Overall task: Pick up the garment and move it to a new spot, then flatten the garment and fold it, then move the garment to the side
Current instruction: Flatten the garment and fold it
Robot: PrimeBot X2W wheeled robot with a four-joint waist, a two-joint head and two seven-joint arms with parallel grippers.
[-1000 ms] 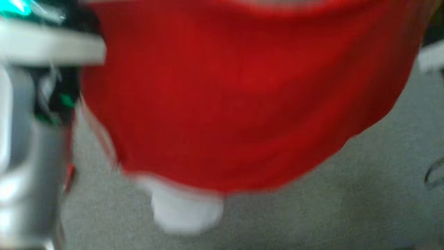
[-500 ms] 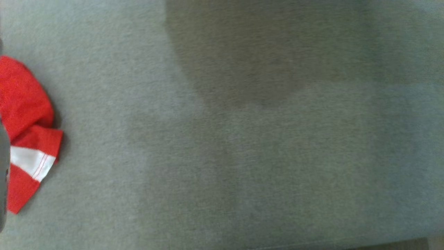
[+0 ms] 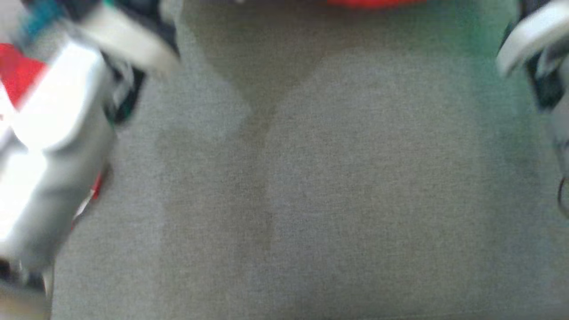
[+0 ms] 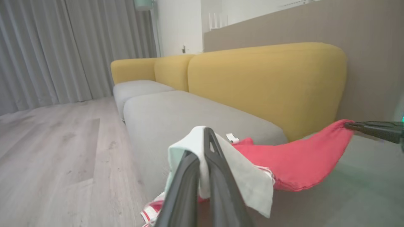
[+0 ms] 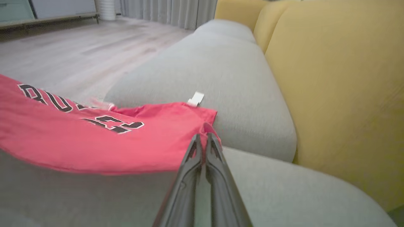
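The garment (image 4: 300, 164) is a red jersey with black lettering (image 5: 110, 124) and white trim, hanging stretched between both grippers above the grey sofa seat (image 3: 355, 178). My left gripper (image 4: 200, 143) is shut on a white-trimmed part of it, which drapes over the fingers. My right gripper (image 5: 203, 137) is shut on a red corner, and its fingers (image 4: 372, 130) also appear at the right in the left wrist view. In the blurred head view, a strip of the garment (image 3: 373, 2) touches the top edge, with the left forearm (image 3: 49, 146) at left.
The sofa has grey seat cushions (image 4: 176, 116) and a yellow backrest (image 4: 268, 82) behind the garment. Pale wooden floor (image 4: 47, 142) and grey curtains (image 4: 63, 47) lie beyond the sofa's front. My right arm (image 3: 533, 35) is at the head view's upper right.
The head camera has moved between frames. The red cloth that covered the view a second ago is now a strip at the top edge, and both arms are back at the sides.
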